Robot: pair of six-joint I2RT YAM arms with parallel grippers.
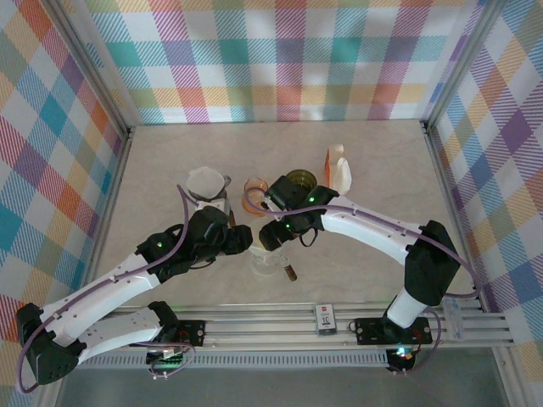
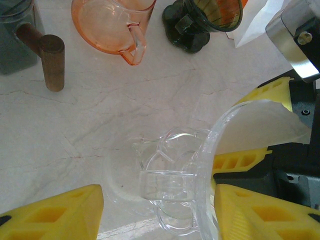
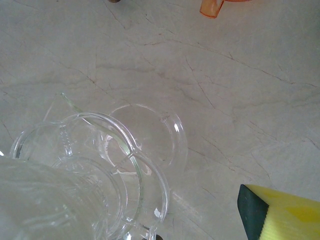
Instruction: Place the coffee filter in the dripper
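Late stage imo: left fingers (image 2: 55, 215) half-open round the dripper (image 2: 170, 185) (gripping? can't tell), right fingers (image 3: 285, 215) wide, empty-looking; the filter is already in the dripper.

In the left wrist view, the clear dripper (image 2: 175, 185) at 6 o'clock is glossy and colourless, glass or plastic I cannot tell. The tabletop (image 2: 100, 120) is smooth, faintly shiny and marble-patterned. The orange dripper (image 2: 112, 25) at 12 o'clock is glossy and translucent. The handle (image 2: 47, 57) at 10 o'clock is matt wood. The yellow finger pads (image 2: 60, 215) are matt plastic.
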